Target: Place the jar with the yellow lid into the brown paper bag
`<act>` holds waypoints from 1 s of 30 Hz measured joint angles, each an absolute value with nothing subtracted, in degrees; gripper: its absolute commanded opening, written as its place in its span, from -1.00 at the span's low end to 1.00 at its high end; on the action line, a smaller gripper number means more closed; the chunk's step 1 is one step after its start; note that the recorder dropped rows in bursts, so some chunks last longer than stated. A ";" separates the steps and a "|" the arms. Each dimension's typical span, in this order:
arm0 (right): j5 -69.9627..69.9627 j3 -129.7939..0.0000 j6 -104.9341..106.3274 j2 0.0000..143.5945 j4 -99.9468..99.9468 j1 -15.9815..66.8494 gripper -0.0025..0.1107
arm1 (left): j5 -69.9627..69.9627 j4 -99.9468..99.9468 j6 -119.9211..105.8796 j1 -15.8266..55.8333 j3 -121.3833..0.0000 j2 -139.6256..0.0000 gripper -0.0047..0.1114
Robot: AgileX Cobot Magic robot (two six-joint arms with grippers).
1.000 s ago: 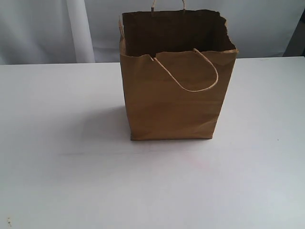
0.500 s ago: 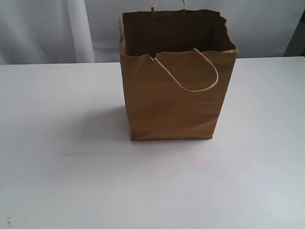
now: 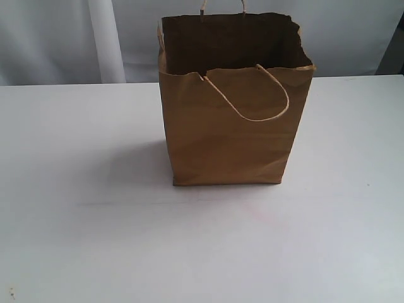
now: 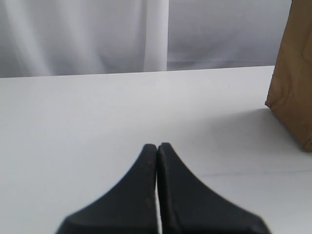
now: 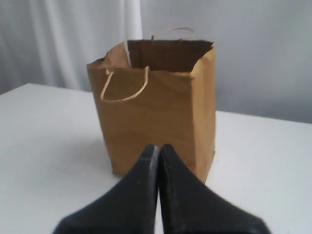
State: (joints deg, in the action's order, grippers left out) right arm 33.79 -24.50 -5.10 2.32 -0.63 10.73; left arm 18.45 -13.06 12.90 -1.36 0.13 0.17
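The brown paper bag (image 3: pixel 233 126) stands upright and open-topped at the back middle of the white table, one cord handle drooping over its front face. It also shows whole in the right wrist view (image 5: pixel 156 107), and its lower corner in the left wrist view (image 4: pixel 295 78). The yellow-lidded jar is in none of the views. My left gripper (image 4: pixel 157 146) is shut with nothing in it, over bare table well apart from the bag. With its black fingers pressed together and empty, my right gripper (image 5: pixel 157 147) points at the bag's lower front. Neither gripper appears in the exterior view.
The white table (image 3: pixel 95 221) spreads wide in front of and beside the bag. A pale curtain (image 3: pixel 76 38) hangs behind the table's far edge.
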 measured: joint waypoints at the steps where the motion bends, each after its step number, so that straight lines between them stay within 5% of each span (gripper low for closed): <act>1: 32.77 -23.71 -5.10 1.21 -0.62 9.43 -0.96 | 18.45 -13.06 12.90 -1.36 0.13 0.17 -0.90; 17: 8.04 -0.76 -4.75 0.24 -3.34 2.39 -0.96 | 18.33 -13.06 12.90 -1.36 0.13 0.17 -0.90; 30: 13.89 -0.16 -4.38 0.24 -4.54 2.39 -0.96 | 18.33 -13.06 12.90 -1.36 0.13 0.17 -0.90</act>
State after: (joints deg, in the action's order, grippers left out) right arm 13.89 -0.16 -4.38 0.24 -4.54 2.39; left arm 18.33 -13.06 12.90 -1.36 0.13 0.17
